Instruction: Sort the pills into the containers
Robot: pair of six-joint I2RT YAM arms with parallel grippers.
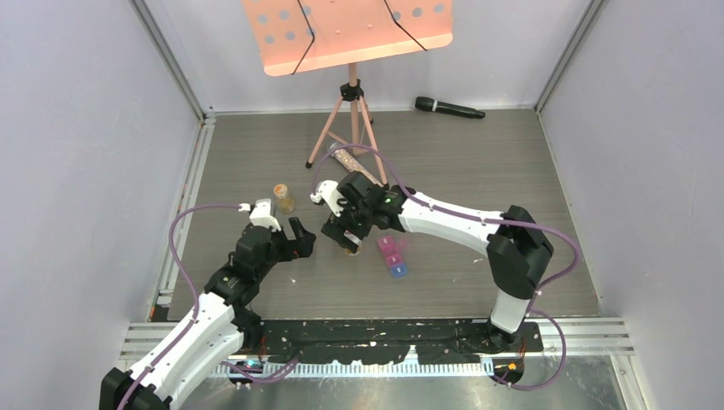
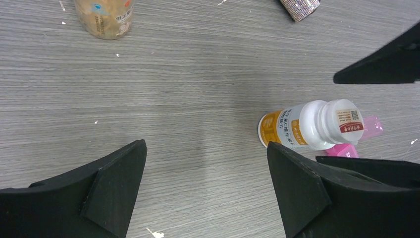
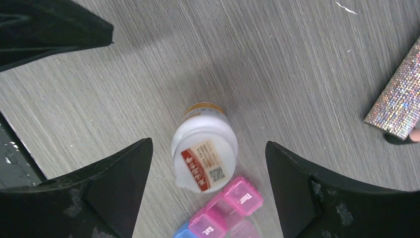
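Hovering above the pill bottle (image 3: 204,153) beside the containers (image 3: 225,213), right gripper (image 3: 207,145) gapes wide, empty; left gripper (image 2: 206,145) likewise.

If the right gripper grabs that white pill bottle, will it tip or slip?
The white pill bottle stands upright, taller than its base is wide, so a sideways nudge would probably tip it, and being round it might then roll. Its smooth, glossy plastic could slip in a loose grip. It looks rigid enough to squeeze.
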